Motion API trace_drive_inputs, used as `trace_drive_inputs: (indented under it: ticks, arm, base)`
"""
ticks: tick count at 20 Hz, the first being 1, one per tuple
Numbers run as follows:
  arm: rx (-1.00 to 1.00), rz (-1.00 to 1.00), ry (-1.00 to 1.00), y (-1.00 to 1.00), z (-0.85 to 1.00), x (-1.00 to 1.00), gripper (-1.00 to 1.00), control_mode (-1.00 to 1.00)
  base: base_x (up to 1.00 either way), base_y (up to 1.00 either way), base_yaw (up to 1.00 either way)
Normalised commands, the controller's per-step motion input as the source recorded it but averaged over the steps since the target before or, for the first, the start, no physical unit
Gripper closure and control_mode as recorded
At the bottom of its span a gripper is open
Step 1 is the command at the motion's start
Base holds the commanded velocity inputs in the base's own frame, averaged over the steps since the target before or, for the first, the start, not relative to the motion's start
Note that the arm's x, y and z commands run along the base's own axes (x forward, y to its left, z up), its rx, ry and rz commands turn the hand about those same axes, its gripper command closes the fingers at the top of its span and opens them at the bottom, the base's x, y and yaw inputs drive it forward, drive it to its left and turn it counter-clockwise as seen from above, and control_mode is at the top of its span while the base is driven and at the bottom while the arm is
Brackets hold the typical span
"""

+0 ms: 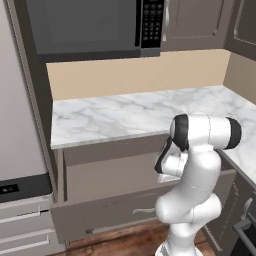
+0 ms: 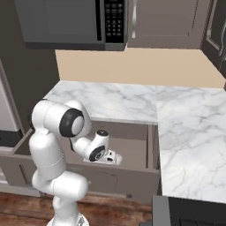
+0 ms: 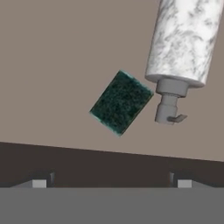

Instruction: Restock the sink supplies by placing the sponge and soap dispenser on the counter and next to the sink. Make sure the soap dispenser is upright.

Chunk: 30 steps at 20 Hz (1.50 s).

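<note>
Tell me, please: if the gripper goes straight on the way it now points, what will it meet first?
Probably the sponge, lying green side up on the drawer floor. The open gripper points nearly at it; depth is unclear.

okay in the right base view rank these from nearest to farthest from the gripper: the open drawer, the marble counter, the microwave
1. Open drawer: the gripper reaches down inside it.
2. Marble counter: just above and behind the drawer.
3. Microwave: mounted high on the wall, farthest.
</note>
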Motion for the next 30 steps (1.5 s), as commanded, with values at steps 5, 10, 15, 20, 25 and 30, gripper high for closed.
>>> trace_drive_inputs:
  ticks: [5, 10, 15, 20, 25, 30]
  arm:
    - [0.00, 0.01, 0.02, 0.00, 0.00, -0.45, -1.00, -1.00]
    - [0.00, 0.00, 0.06, -0.18, 0.22, 0.12, -1.00, -1.00]
    - [0.00, 0.00, 0.14, -0.36, 0.47, 0.34, -1.00, -1.00]
    - [0.00, -0.03, 0.20, -0.11, 0.15, 0.19, -1.00, -1.00]
    - [0.00, -0.02, 0.13, 0.00, 0.00, 0.09, -1.00, -1.00]
    - [0.00, 0.00, 0.01, 0.00, 0.00, 0.01, -1.00, -1.00]
  base:
    - [0.00, 0.00, 0.00]
    - [0.00, 0.00, 0.00]
    - [0.00, 0.00, 0.00]
    - [0.00, 0.00, 0.00]
    - [0.00, 0.00, 0.00]
    - [0.00, 0.00, 0.00]
